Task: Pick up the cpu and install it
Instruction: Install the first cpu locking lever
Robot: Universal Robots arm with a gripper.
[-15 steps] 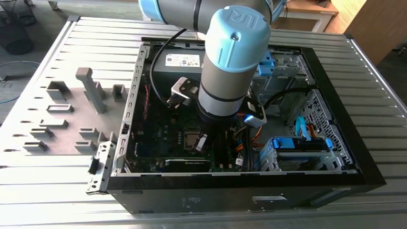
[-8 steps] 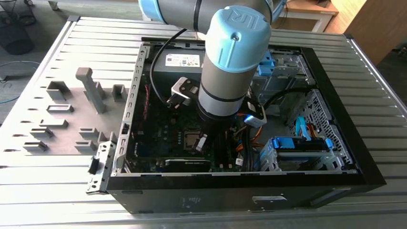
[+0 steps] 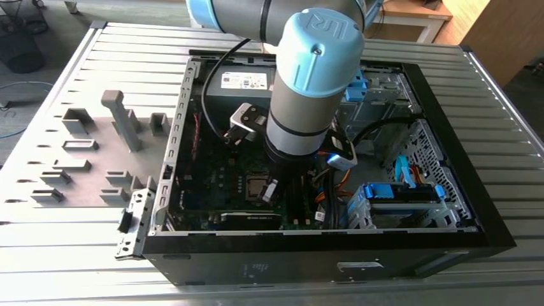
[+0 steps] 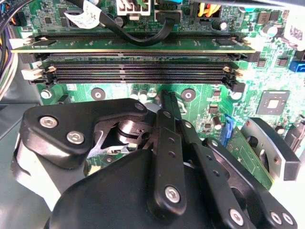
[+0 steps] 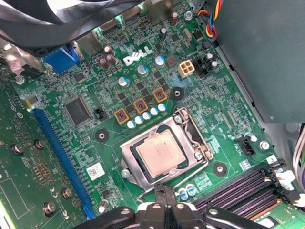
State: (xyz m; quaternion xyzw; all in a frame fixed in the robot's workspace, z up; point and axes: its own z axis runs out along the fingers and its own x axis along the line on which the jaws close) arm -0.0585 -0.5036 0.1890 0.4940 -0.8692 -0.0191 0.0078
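Cpu seated flat in socket on motherboard; gripper just beside it, fingers together, holding nothing.

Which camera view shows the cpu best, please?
The first wrist view: the cpu lies flat in its socket, its whole top facing the camera. In the exterior view it shows small, beside the arm. In the second wrist view the gripper stands over that spot.

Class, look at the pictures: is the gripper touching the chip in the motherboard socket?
Apart. In the first wrist view the gripper ends short of the chip, whose metal top sits fully uncovered in the socket.
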